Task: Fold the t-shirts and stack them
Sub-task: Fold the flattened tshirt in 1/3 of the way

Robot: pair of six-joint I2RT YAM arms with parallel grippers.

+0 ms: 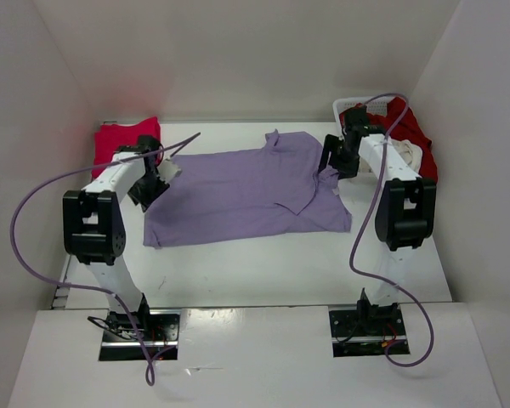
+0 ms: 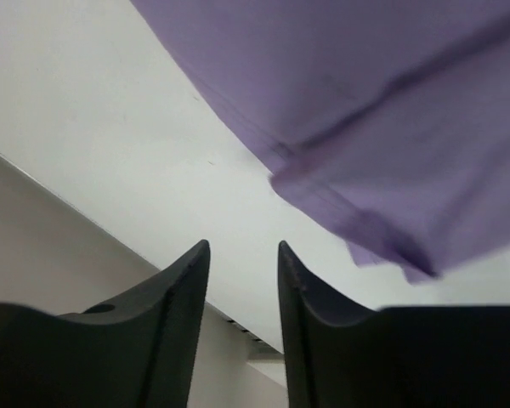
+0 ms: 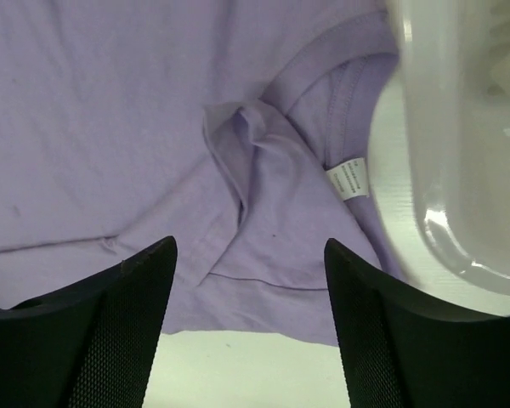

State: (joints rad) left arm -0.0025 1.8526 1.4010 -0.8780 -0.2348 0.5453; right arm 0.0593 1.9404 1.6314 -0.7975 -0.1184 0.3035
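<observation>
Top external view: a soft lavender purple shirt (image 1: 246,191) lies spread nearly flat on the smooth white table (image 1: 263,263), with shallow wrinkles. One sleeve is folded in over its right side, and the collar points to the right.

Left of the purple shirt, at the far corner, the pink shirt (image 1: 126,138) sits in a folded heap. Right of the purple shirt stands a white plastic basket (image 1: 357,95). It holds the dark red shirt (image 1: 415,132), which spills over the rim, and a bunched cream shirt (image 1: 408,153).

My left gripper (image 1: 153,185) is at the purple shirt's left hem. My right gripper (image 1: 333,166) is above its right sleeve.

Left wrist view: my left gripper (image 2: 244,246) has its dark, curved fingers (image 2: 183,289) parted by a narrow gap and holds nothing. The stitched hem of the purple shirt (image 2: 391,110) is just beyond the tips.

Right wrist view: my right gripper (image 3: 251,246) has its textured black fingers (image 3: 119,306) spread wide and holds nothing. Under them are the purple shirt (image 3: 110,127), its ribbed collar and a small white label (image 3: 350,178). The glossy basket (image 3: 442,170) rim is just right of the collar.
</observation>
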